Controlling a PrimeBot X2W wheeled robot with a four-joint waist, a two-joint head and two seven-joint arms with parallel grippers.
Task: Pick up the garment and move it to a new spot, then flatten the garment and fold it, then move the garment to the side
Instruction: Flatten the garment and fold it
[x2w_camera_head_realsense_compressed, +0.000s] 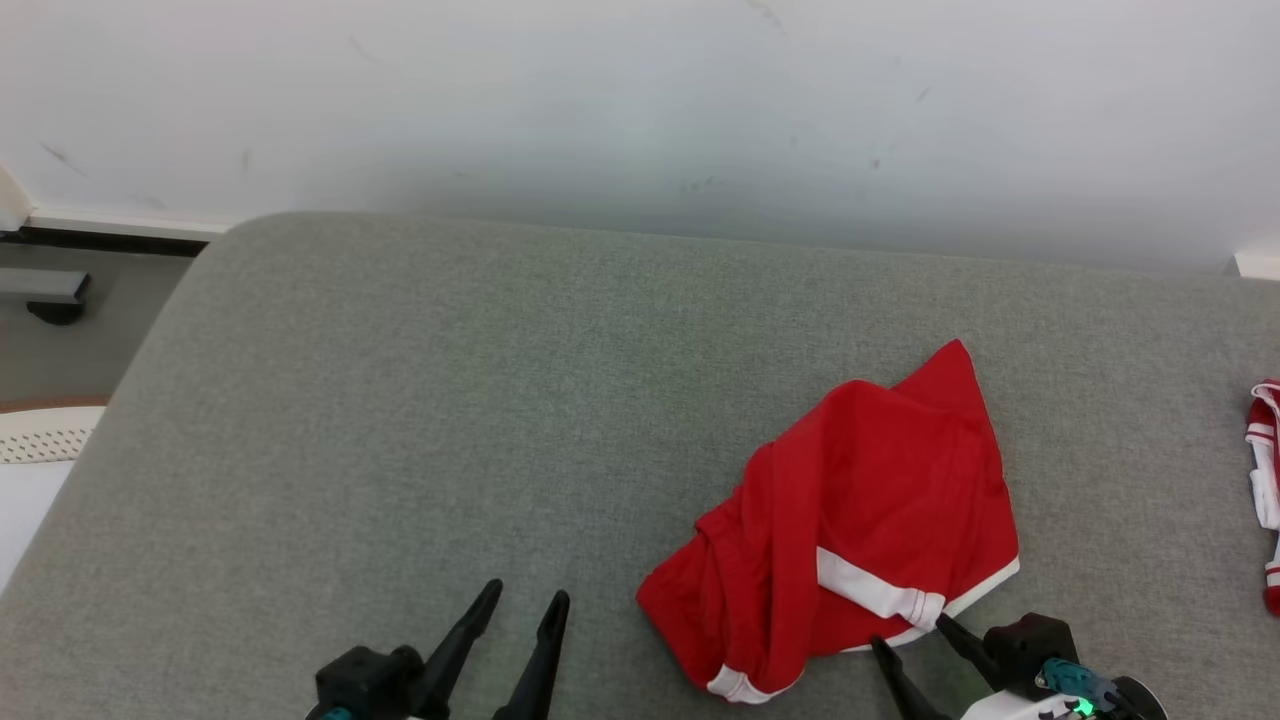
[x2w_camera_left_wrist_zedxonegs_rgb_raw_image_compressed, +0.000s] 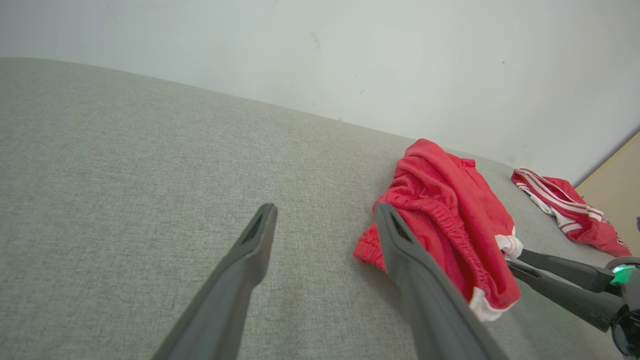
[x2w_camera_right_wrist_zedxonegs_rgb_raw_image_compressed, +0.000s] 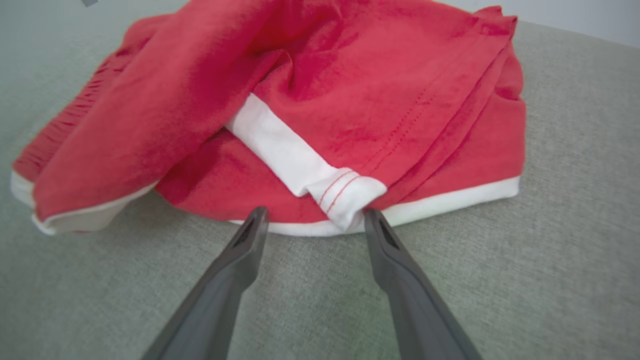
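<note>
A crumpled red garment (x2w_camera_head_realsense_compressed: 860, 500) with white trim lies on the grey cushion, right of centre. My right gripper (x2w_camera_head_realsense_compressed: 912, 638) stands open at its near white hem, fingertips at the cloth. The right wrist view shows the garment (x2w_camera_right_wrist_zedxonegs_rgb_raw_image_compressed: 320, 100) close up, with my right gripper (x2w_camera_right_wrist_zedxonegs_rgb_raw_image_compressed: 315, 217) open and its right fingertip touching a folded white hem corner. Open and holding nothing, my left gripper (x2w_camera_head_realsense_compressed: 528, 600) sits to the left of the garment. In the left wrist view my left gripper (x2w_camera_left_wrist_zedxonegs_rgb_raw_image_compressed: 325, 212) points past the garment (x2w_camera_left_wrist_zedxonegs_rgb_raw_image_compressed: 450, 210), whose elastic waistband faces it.
A second red and white striped cloth (x2w_camera_head_realsense_compressed: 1265, 470) lies at the cushion's right edge, also seen as a striped cloth (x2w_camera_left_wrist_zedxonegs_rgb_raw_image_compressed: 565, 205). The white wall (x2w_camera_head_realsense_compressed: 640, 100) runs behind the grey cushion (x2w_camera_head_realsense_compressed: 400, 420). The cushion's left edge drops to the floor.
</note>
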